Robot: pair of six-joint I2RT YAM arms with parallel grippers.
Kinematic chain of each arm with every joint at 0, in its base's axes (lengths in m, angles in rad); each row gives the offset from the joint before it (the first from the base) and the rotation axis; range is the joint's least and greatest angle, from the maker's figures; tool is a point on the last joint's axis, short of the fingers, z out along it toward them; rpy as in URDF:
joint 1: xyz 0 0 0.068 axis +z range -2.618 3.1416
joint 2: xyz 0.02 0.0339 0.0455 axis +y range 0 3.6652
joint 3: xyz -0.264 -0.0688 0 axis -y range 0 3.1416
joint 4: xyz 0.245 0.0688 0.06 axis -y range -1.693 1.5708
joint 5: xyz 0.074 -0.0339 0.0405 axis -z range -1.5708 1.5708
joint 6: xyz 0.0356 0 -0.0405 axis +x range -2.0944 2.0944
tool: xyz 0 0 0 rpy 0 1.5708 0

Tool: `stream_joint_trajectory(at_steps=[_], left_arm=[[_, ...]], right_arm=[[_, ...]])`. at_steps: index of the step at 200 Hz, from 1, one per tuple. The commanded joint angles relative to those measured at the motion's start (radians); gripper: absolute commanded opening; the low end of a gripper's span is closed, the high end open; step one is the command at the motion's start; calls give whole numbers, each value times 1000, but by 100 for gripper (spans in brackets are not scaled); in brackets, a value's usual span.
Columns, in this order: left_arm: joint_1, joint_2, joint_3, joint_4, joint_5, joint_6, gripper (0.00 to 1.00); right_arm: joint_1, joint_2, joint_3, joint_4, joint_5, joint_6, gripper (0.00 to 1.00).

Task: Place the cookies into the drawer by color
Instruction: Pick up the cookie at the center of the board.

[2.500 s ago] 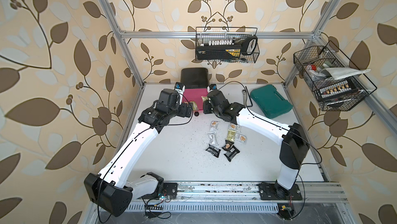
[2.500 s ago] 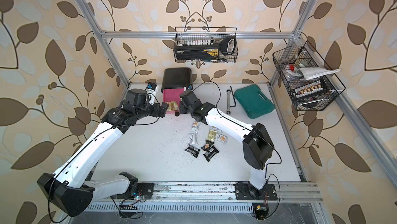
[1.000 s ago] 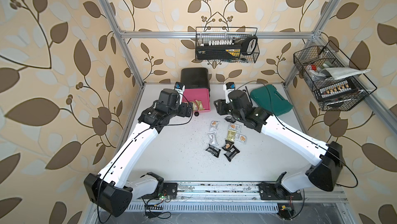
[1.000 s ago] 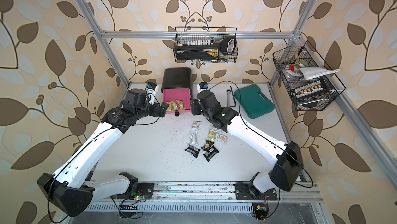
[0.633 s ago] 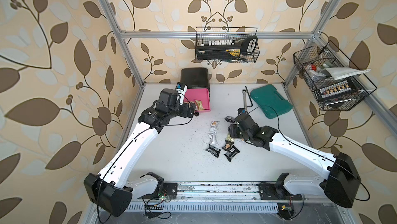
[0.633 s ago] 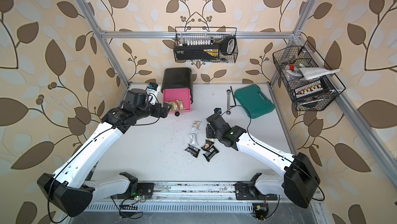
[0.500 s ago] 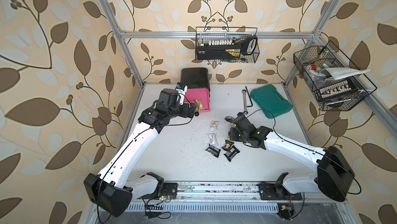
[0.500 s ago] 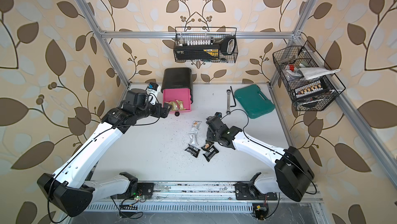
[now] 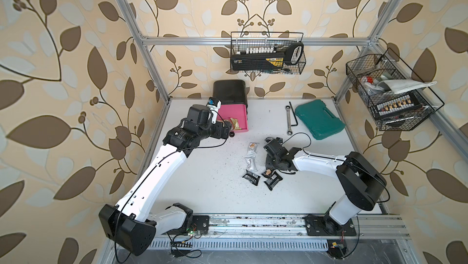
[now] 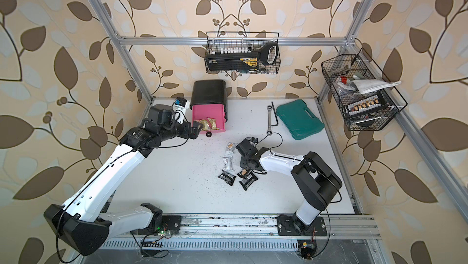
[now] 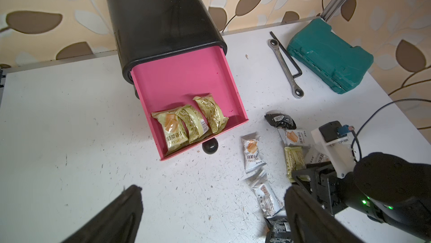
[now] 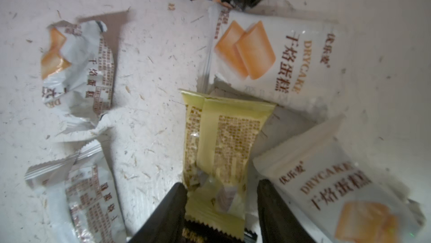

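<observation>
Yellow-green is the packet (image 12: 224, 141) your right fingers (image 12: 168, 216) straddle on the table (image 12: 149, 66). They are spread to either side of it and not yet closed, with white packets (image 12: 275, 57) just beside it. Your left fingers (image 11: 116, 216) hang wide apart and empty near the pulled-out pink drawer (image 11: 186, 78), where three yellow-green packets (image 11: 189, 125) lie at its front.

Bright even light, soft shadows, blurred close-up

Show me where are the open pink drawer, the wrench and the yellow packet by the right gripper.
open pink drawer (image 11: 182, 78): left wrist view, its bare floor.
wrench (image 11: 285, 68): left wrist view, middle of shaft.
yellow packet (image 12: 224, 141): right wrist view, its printed back.
</observation>
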Motion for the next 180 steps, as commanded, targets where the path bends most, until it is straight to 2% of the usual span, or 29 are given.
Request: stream_joint_trajectory(at_steps=[1,37,69,117,156,180], left_arm=[[6,-2,-4,28,21,-6,98],[6,-4,-2,28,22,-7,98],[6,-3,-4,28,19,-7,98],[7,1,-4,28,23,-9,98],[7,0,-4,29,27,-11,98],[7,-2,-4,29,26,-9,98]], right_arm=[[-1,15,40,1,49,4,54],[-2,-17,56,3,91,-38,69],[-33,31,81,20,78,-43,70],[-31,109,100,40,37,-32,55],[-25,116,76,31,45,-35,42],[-25,93,60,30,53,-40,31]])
